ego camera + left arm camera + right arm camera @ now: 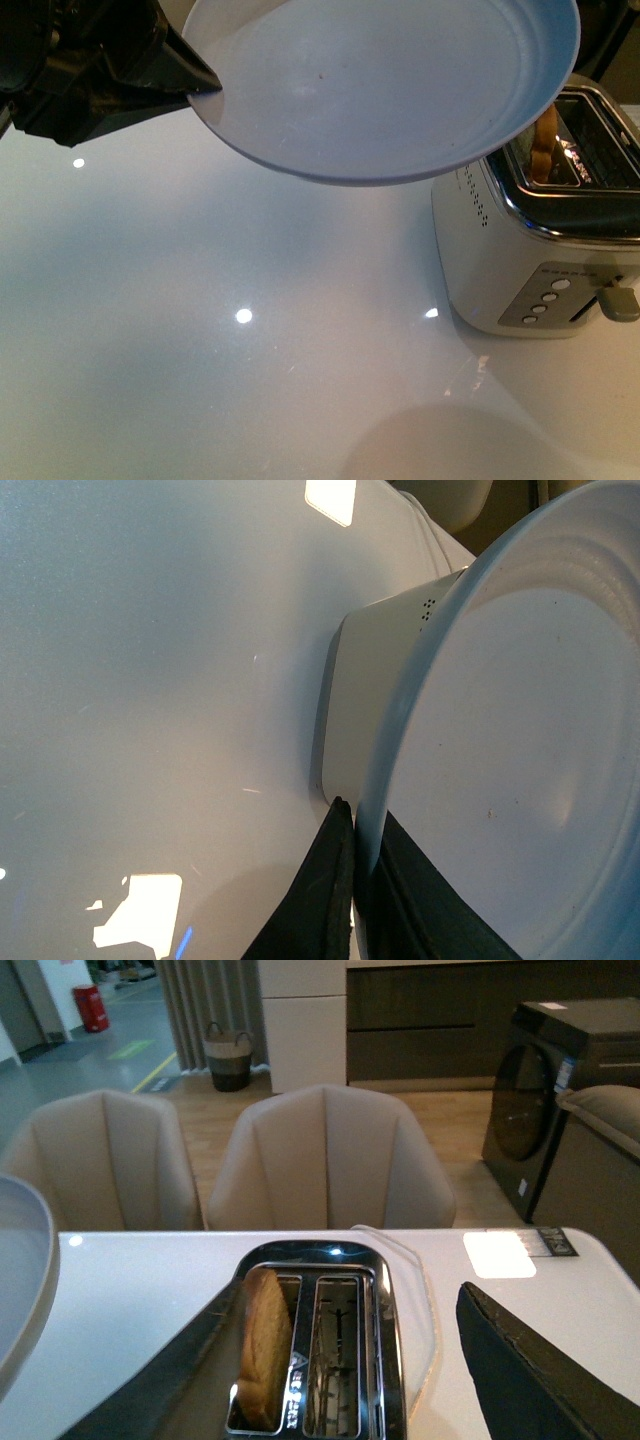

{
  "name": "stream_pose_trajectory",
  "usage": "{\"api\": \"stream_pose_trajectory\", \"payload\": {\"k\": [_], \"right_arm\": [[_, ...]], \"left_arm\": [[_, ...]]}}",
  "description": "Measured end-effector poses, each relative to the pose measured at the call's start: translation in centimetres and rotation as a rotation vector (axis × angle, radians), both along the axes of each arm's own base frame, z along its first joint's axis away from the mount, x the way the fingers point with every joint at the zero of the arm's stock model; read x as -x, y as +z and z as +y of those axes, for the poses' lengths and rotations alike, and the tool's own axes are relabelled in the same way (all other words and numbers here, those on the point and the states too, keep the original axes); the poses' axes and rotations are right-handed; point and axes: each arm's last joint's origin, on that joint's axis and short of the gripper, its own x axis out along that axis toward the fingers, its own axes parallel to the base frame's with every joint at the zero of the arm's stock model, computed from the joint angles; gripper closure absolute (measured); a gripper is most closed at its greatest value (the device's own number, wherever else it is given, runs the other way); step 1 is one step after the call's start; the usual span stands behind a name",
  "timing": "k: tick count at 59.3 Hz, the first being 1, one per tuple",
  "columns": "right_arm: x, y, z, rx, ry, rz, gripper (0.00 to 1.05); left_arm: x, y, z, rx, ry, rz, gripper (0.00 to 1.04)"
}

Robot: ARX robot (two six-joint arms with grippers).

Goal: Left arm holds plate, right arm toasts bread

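The left hand [203,86] is clamped on the rim of the plate [390,80], one finger [325,900] under the lip and the other over it. The plate hangs in the air, tilted, its far edge overlapping the toaster [530,250], which stands on the white surface [200,380]. The bread [262,1350] stands on edge in one slot, the one nearer the plate, with its top crust poking above the chrome. The other slot is empty.

The right hand [350,1298] is spread open above the toaster with nothing in it, and the slots lie between its fingers. The job now looks like lifting the slice out, though I cannot tell from the front view whether the lever [620,300] is up or down.

To do it well, the right hand should centre over the bread's slot, come straight down and close on the flat faces just below the crust. It should then pull vertically so the slice doesn't scrape the wires. The left hand should level the plate and hold it close beside the toaster.
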Motion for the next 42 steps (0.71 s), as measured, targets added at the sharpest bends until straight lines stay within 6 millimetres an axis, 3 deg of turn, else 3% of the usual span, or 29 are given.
{"api": "stream_pose_trajectory", "payload": {"k": [19,42], "right_arm": [[2.7,-2.3,-0.6,0.010,-0.025,-0.007,1.03],[4.8,-3.8,-0.6,0.011,-0.025,-0.005,1.03]], "left_arm": [[0.0,0.0,0.0,0.001,-0.001,0.000,1.02],[0.0,0.0,0.0,0.001,-0.001,0.000,1.02]]}}
